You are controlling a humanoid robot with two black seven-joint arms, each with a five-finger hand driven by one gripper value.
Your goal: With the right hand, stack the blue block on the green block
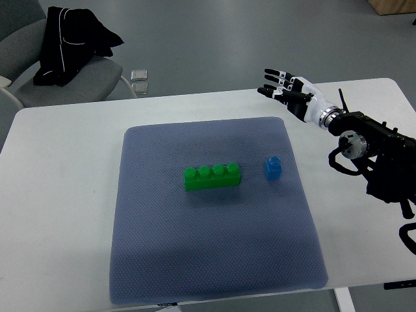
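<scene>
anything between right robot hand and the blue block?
Nothing. In the top view, only bare white table and mat lie between the open right robot hand and the blue block.

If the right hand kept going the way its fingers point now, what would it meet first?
Nothing, apparently: the open right hand points left along the table's far edge, passing beyond the mat and both blocks; its height is unclear.
</scene>
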